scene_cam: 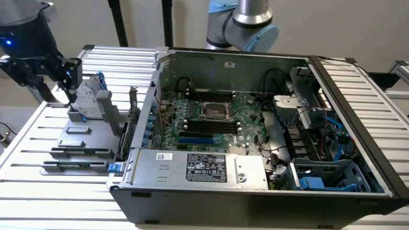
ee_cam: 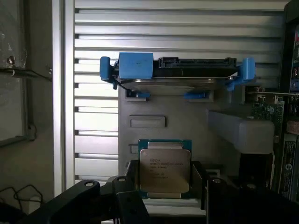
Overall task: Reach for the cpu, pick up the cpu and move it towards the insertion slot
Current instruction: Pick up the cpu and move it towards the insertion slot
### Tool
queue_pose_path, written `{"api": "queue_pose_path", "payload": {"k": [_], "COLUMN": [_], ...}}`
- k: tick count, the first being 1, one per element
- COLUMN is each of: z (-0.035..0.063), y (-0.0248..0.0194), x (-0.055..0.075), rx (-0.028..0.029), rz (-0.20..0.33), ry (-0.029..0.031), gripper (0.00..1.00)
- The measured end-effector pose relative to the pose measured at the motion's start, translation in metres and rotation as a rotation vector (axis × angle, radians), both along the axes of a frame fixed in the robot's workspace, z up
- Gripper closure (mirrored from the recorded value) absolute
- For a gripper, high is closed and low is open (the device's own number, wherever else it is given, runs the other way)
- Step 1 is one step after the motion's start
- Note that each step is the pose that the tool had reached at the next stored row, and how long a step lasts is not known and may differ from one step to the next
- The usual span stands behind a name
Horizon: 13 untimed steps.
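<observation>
At the exterior view's left, my gripper hangs over a grey holder that rests on the slatted metal table, outside the open computer case. A hard drive in a blue-edged bracket stands upright on that holder, just beside the gripper. On the wrist view the cpu sits right at the gripper's tip, its silver-grey lid facing the camera with a thin green rim around it. It is near the hard drive, with a small recess of the holder between the two. The jaws are pressing on its sides. I judge the chip to be light, thin and stiff, with a smooth lid that could slip and an underside too delicate to touch. The safe hold is therefore on two opposite edges of the green rim, kept level. Toward the middle of the exterior view, inside the case, the insertion slot shows as a silvery frame around a dark centre, set between rows of black memory slots. It is well apart from the cpu.
</observation>
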<state>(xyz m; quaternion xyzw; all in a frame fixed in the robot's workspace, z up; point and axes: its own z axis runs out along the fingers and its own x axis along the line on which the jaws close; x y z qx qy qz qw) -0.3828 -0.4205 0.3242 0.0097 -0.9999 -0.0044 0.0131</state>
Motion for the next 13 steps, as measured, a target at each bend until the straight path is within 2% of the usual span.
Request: {"api": "queue_pose_path", "payload": {"k": [6, 13], "z": [0.0271, 0.0528], "y": [0.0000, 0.0000], "x": [0.027, 0.059], "rx": [0.0032, 0.0165], "rz": [0.000, 0.000], "ry": [0.0007, 0.0027], "gripper": [0.46, 0.46]}}
